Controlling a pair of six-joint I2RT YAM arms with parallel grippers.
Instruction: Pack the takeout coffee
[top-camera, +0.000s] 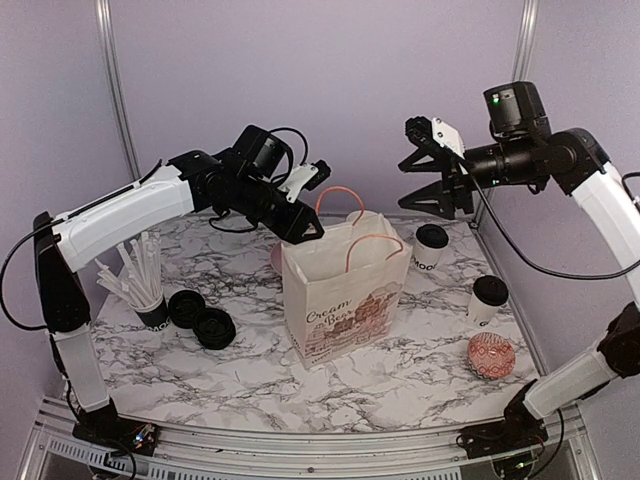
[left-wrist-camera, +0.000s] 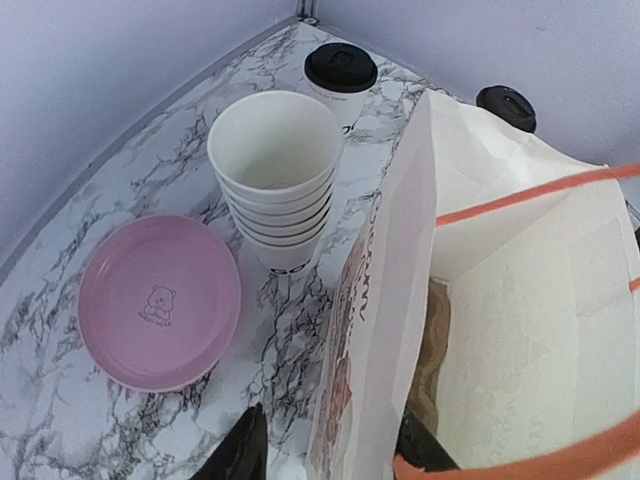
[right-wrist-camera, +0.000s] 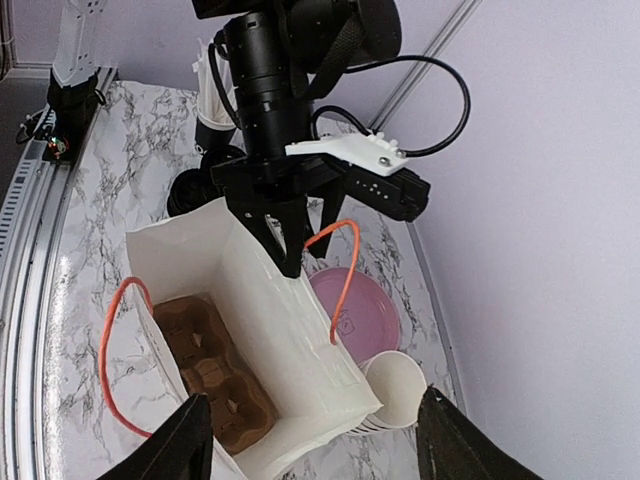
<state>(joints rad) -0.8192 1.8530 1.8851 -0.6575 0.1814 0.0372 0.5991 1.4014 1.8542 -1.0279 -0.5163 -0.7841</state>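
The left gripper (top-camera: 305, 232) straddles the far-left wall of the paper bag (top-camera: 345, 300). Its jaws are apart with one finger inside, probably to keep the mouth spread. Just right of the bag stand the far coffee cup (top-camera: 431, 245) and the near coffee cup (top-camera: 488, 298), both lidded and not yet packed. Above them the right gripper (top-camera: 408, 183) hangs open and empty, seemingly poised to fetch one.

Marble table (top-camera: 420, 385), laid out.
On it stand a paper bag (top-camera: 345, 300), two lidded coffee cups (top-camera: 431, 245) (top-camera: 488, 298), a straw cup (top-camera: 152, 312), loose lids (top-camera: 214, 328) and a pink plate (left-wrist-camera: 160, 300).
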